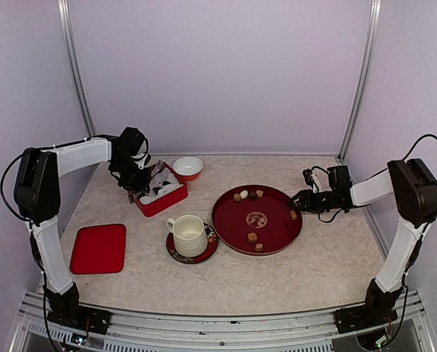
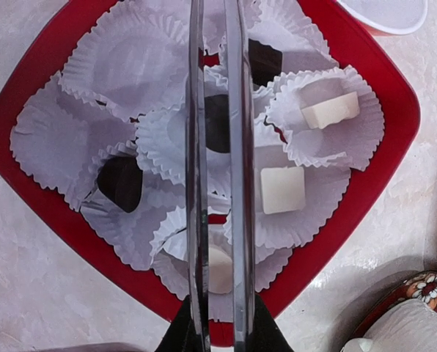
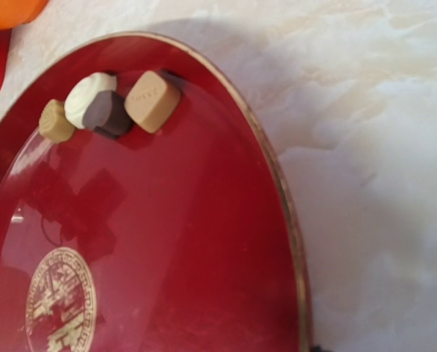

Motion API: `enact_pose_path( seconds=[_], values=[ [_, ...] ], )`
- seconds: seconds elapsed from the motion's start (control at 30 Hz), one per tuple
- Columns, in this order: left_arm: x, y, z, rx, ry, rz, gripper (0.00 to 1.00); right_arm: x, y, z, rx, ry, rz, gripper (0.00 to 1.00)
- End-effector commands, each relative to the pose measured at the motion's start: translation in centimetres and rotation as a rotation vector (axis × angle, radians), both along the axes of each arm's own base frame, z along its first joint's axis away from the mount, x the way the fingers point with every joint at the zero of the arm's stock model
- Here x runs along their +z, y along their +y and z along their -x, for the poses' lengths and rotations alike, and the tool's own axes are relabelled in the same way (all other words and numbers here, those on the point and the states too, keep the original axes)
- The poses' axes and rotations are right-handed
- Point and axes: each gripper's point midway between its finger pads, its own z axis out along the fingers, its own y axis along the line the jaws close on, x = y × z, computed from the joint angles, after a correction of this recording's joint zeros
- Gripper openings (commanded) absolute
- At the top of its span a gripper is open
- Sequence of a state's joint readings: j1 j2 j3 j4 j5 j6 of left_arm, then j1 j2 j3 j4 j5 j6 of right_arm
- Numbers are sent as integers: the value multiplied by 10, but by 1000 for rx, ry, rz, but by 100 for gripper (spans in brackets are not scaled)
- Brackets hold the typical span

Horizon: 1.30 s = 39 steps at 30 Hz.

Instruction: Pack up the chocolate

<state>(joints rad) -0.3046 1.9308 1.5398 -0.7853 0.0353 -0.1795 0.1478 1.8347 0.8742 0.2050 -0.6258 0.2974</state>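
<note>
The small chocolate pieces (image 2: pixel 282 189), dark brown, tan and white, are in two places. I count about six in the white pleated paper cups (image 2: pixel 123 62) of the square red box (image 2: pixel 391 99), among them two white cubes and some dark ones; several cups are not yet filled. About seven more lie on the round glossy red tray (image 1: pixel 277 233) with the gold emblem; four of them sit in a tight group at its far rim, and the others lie apart near its right and near edges. So I judge the packing to be close to half done.

My left gripper (image 2: pixel 218 337) is clamped around the thin metal tongs (image 2: pixel 196 147), which hang right over the box. The two blades stand almost together and a dark piece shows between them, but I cannot tell whether they pinch it or it simply lies in its cup. My right gripper (image 1: pixel 306 199) is low, just beside the right rim of the tray; its fingers do not show in the right wrist view, but they are part open. The flat red square lid (image 1: pixel 97 248) lies well apart at the left; I think it goes on last.
</note>
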Motion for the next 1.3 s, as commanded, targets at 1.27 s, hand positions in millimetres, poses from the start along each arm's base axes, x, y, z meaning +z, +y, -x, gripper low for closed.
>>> enact_pose_path(
  seconds=[1.27],
  values=[
    [103,-166,90,-467,-243,-12,36,30,5,-6,19,-78,-7,52]
  ],
)
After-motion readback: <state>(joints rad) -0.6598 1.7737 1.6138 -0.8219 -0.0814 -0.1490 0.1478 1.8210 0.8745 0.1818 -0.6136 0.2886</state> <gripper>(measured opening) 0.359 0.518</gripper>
